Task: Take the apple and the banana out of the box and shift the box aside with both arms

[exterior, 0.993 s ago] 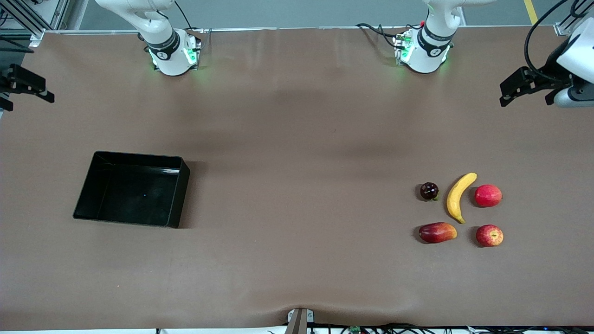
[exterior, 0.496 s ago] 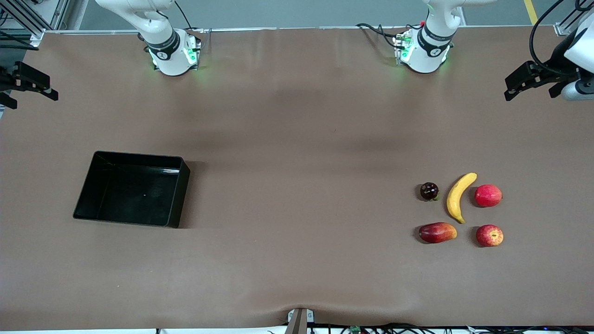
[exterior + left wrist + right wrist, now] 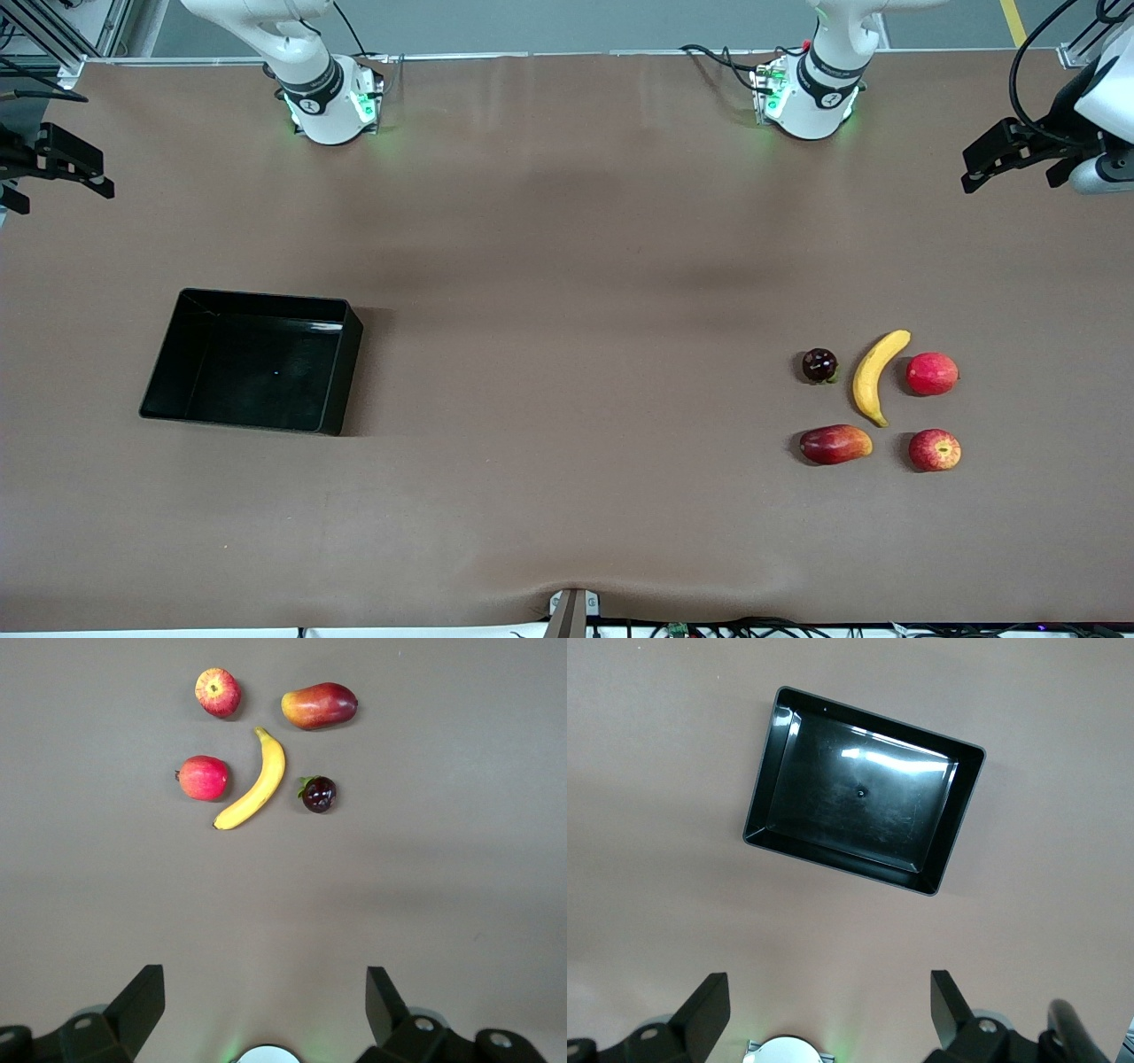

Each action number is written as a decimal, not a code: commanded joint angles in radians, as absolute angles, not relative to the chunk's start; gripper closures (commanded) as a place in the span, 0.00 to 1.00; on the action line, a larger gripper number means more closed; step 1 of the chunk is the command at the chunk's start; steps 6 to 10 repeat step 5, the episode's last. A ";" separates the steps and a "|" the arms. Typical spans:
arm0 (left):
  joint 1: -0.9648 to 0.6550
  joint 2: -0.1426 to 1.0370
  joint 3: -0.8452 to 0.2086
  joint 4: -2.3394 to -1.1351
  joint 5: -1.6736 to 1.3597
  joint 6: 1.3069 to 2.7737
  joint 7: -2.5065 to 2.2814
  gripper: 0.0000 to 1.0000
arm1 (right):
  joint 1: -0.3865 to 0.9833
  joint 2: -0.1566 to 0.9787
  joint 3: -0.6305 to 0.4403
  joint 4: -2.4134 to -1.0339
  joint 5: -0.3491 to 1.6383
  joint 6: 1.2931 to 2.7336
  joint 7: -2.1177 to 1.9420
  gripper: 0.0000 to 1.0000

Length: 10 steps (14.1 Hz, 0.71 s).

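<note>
Banana [image 3: 875, 377], box [image 3: 252, 360] unmoved; tools barely shifted.

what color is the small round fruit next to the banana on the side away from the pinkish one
Very dark purple, almost black, with a small green leaf: the dark fruit shows best in the left wrist view.

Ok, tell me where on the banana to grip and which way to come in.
Probably best at the banana mid-length, coming straight down with the fingers closing across its narrow width. It lies flat, and the plain red fruit and dark fruit flank it with gaps. The open left gripper is nearest.
</note>
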<state>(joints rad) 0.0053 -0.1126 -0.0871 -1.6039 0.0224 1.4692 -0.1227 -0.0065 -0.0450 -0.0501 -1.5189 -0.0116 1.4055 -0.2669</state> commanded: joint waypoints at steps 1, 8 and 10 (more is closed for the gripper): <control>0.011 -0.120 -0.084 -1.594 0.006 1.463 -0.129 0.00 | -0.003 -0.060 -0.048 -1.534 -0.025 1.413 -0.255 0.00; 0.008 -0.086 -0.086 -1.560 0.017 1.463 -0.117 0.00 | -0.005 -0.060 -0.049 -1.534 -0.021 1.410 -0.253 0.00; 0.008 -0.086 -0.086 -1.560 0.017 1.463 -0.117 0.00 | -0.005 -0.060 -0.049 -1.534 -0.021 1.410 -0.253 0.00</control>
